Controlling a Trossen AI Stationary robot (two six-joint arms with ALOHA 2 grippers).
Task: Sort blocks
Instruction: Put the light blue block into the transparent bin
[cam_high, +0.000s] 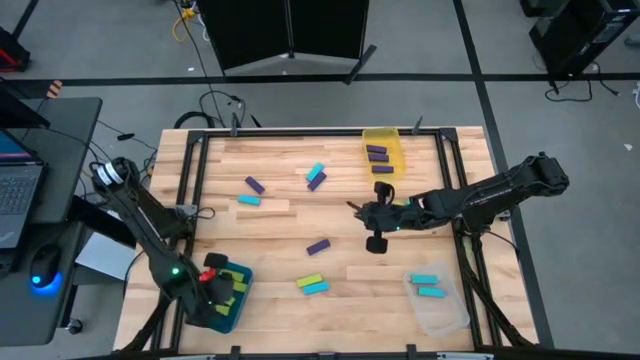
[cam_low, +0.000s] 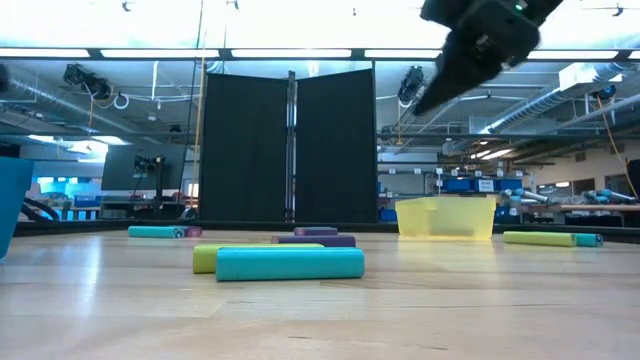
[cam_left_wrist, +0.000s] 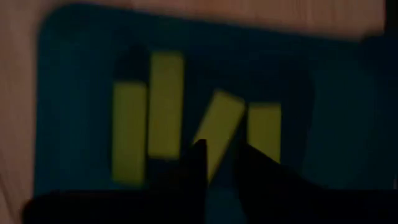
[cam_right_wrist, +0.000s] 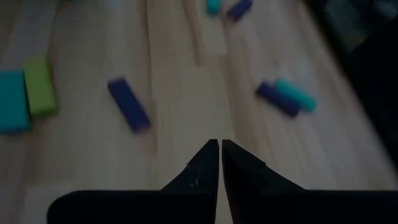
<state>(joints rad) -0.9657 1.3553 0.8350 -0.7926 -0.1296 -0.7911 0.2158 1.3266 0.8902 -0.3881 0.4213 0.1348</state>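
Blocks, sort partly done. Four lime blocks (cam_left_wrist: 165, 102) in teal bin (cam_high: 222, 322) at near left; three lying parallel, one tilted against a neighbour, probably as dropped. Purple blocks (cam_high: 377, 152) in yellow bin (cam_high: 383, 133) at far edge, right of centre. Two cyan blocks (cam_high: 427, 285) in clear bin (cam_high: 440, 312) at near right. So one colour per bin; bins spread to separate corners, likely so each arm serves those on its own side.

Loose on table (cam_high: 270, 310):
- purple block (cam_high: 254, 185) and cyan block (cam_high: 248, 200), left of centre, just beside each other
- cyan-and-purple pair (cam_high: 316, 177), far centre, touching
- single purple block (cam_high: 318, 246), centre
- lime-and-cyan pair (cam_high: 312, 285), near centre, side by side

Left gripper (cam_left_wrist: 221, 152) directly over teal bin, fingers a little apart, nothing clamped between them; placed as for a drop into that bin.

Right gripper (cam_right_wrist: 219, 144) above table, centre-right, raised clear of the surface in low view. Fingers together, tips almost touching, empty. Pointed toward the loose blocks at centre; single purple one a plausible next pick, since the yellow bin lies on that arm's side. Would need to spread before descending.

Risk: touching pairs hard to grasp singly.
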